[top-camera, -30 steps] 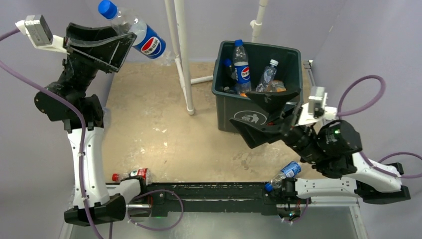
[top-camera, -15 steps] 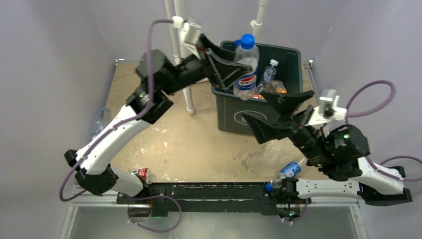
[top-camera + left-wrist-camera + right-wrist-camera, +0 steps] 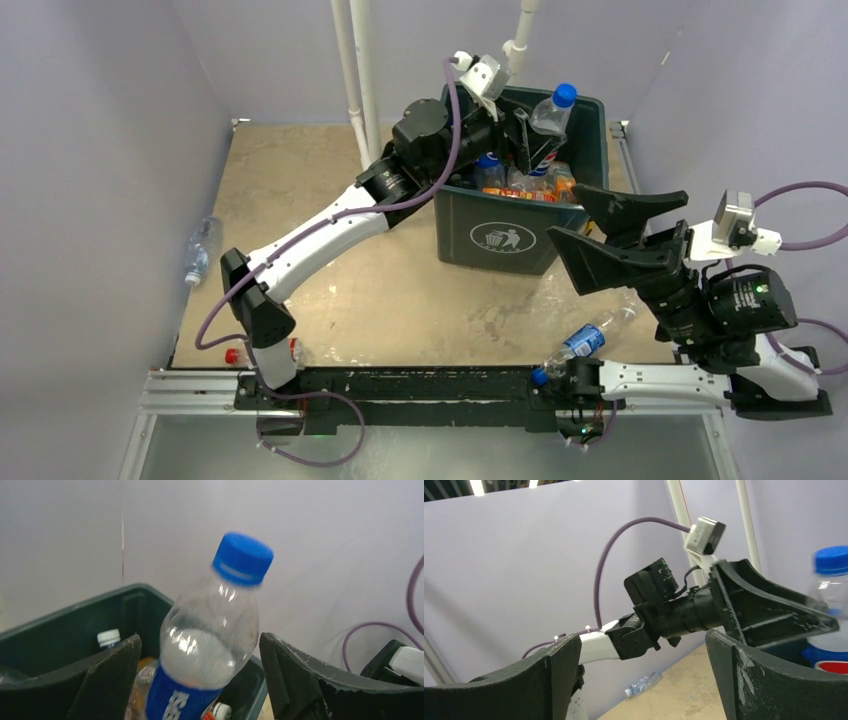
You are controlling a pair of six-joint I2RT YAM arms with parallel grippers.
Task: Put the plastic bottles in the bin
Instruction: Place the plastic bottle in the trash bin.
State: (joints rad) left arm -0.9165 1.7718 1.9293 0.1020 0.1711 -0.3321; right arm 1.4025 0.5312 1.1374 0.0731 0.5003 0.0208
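We are watching the left gripper [image 3: 199, 639], fingers parted wider than the Pepsi bottle [image 3: 210, 630] between them, hovering over the bin's [image 3: 500, 240] 1 o'clock corner; the right gripper [image 3: 563, 212] is gaping empty at 4 o'clock.

The clear plastic bottle with blue cap [image 3: 210, 645] above the dark green-grey plastic bin [image 3: 70, 617] is glossy and smooth, with bright highlights. The bin walls are matt and smooth. The black fingers [image 3: 749, 680] of the right end effector [image 3: 639, 650], beside the bin, are matt with pale scuffs. The beige desk [image 3: 300, 200] under the bin is matt and mottled.
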